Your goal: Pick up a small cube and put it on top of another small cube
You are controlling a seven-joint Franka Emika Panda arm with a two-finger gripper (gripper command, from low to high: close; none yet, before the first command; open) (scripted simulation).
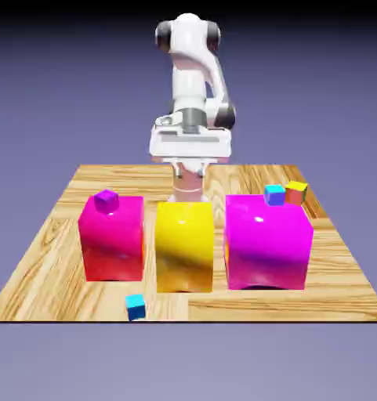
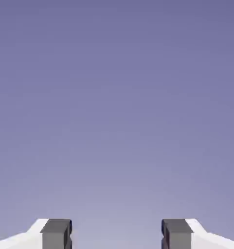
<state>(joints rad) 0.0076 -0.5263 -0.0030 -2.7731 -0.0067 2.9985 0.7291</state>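
The small cube (image 1: 135, 306), tiny and cyan with darker blue sides, lies on the table near its front edge, in front of the big blocks. The other small cube (image 1: 106, 200), tiny and violet, rests on top of the left big magenta block (image 1: 111, 239). My gripper (image 1: 189, 186) hangs behind the big yellow block (image 1: 184, 246), far from both small cubes. In the hand view the gripper (image 2: 116, 236) is open: its grey fingertips (image 2: 56, 233) stand wide apart with nothing between them, and only the blue-violet backdrop shows.
A second, larger magenta block (image 1: 267, 241) stands at the exterior view's right. On top of it sit a cyan-topped, violet-faced small cube (image 1: 274, 194) and an orange-yellow small cube (image 1: 296, 191). The wooden table (image 1: 34, 266) ends just in front of the cyan cube.
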